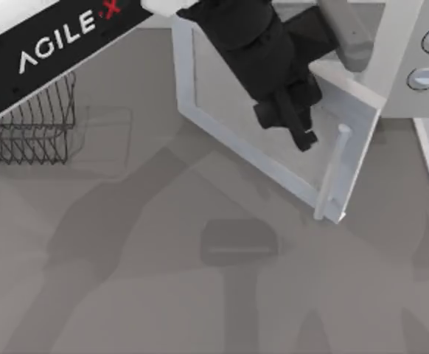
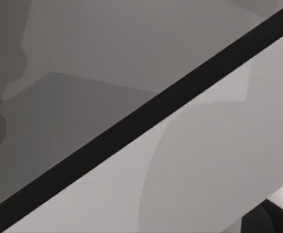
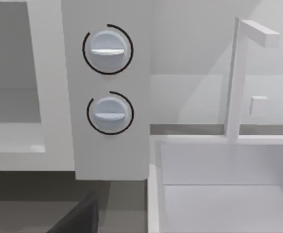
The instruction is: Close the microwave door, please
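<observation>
Top view — left end effector (image 1: 305, 136) beside microwave door (image 1: 273, 147)

Wire rack (image 1: 34, 122) at table (image 1: 200, 295) left; sink (image 3: 224, 184) right

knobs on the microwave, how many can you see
2 round grey-blue knobs sit on the white microwave's control panel, at the top view's upper right, beside the open cavity: one knob directly above the other. Nothing suggests more are hidden.
</observation>
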